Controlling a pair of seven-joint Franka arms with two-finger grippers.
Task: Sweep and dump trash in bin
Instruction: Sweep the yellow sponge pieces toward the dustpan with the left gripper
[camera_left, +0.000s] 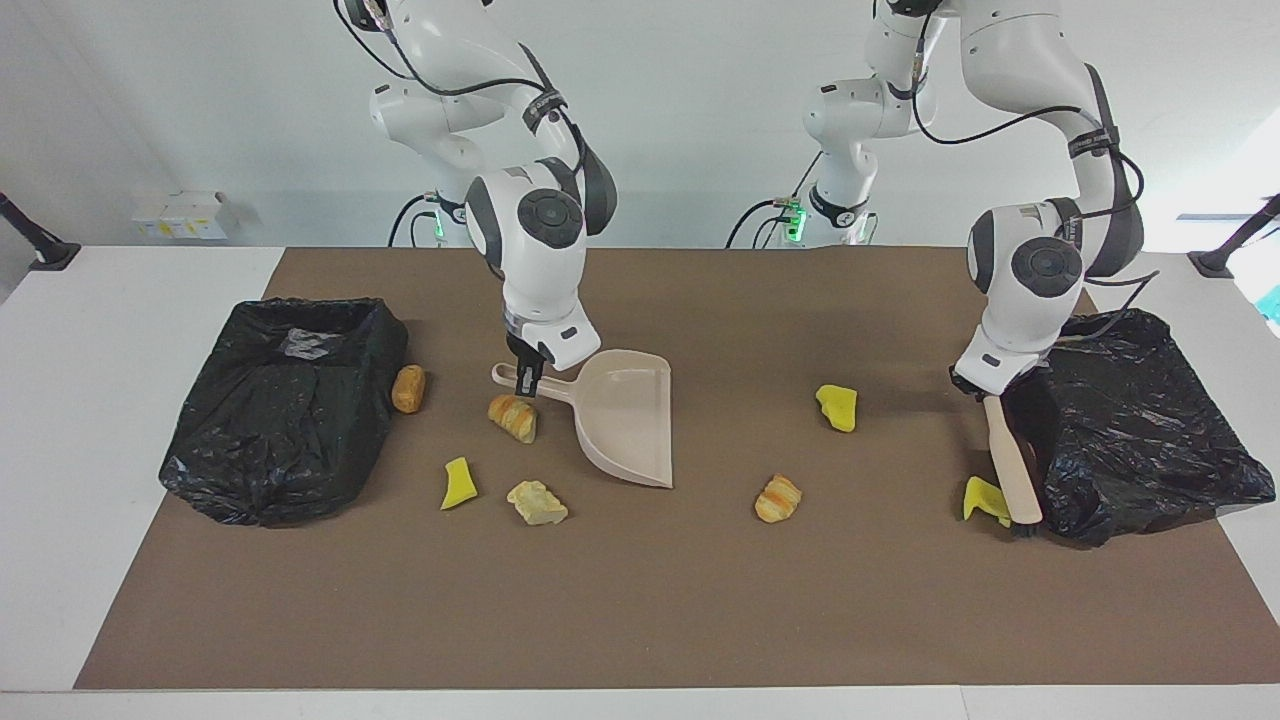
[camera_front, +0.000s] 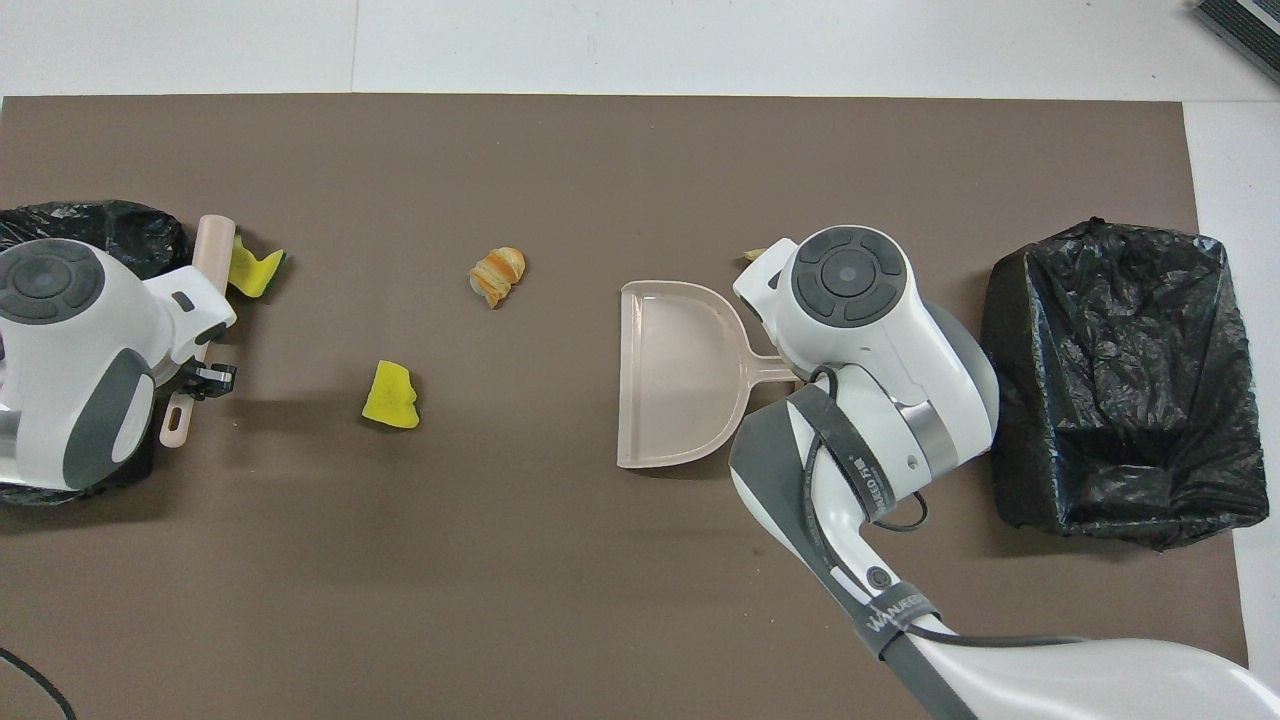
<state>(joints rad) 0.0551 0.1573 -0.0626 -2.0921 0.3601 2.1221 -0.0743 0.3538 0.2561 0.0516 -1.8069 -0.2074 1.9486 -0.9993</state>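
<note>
**Brush and dustpan gripped, scraps spread over the counter**

We saw the left gripper (camera_left: 978, 392) with its jaws clamped on the handle of the beige brush (camera_left: 1010, 465), which slanted down so that its bristle end met the mat beside the black-lined bin (camera_left: 1130, 420) at the left arm's end of the counter (camera_left: 60, 450). One yellow sponge scrap (camera_left: 985, 499) lay just beside the brush head, touching it or nearly so; we could not tell which. The right gripper (camera_left: 528, 380) had its jaws closed on the handle of the dustpan (camera_left: 625, 415), which was tilted, its handle held up off the brown mat (camera_left: 640, 600).

The rest of the trash was well apart from the brush. A second yellow scrap (camera_left: 838, 407) and a striped pastry lump (camera_left: 778, 498) lay between dustpan and brush. A pastry piece (camera_left: 513, 417) sat just below the right gripper, beside the dustpan handle. A yellow wedge (camera_left: 458, 484) and a pale lump (camera_left: 537, 502) lay farther from the robots, and a brown roll (camera_left: 408, 388) rested against the other bin (camera_left: 280, 400).
</note>
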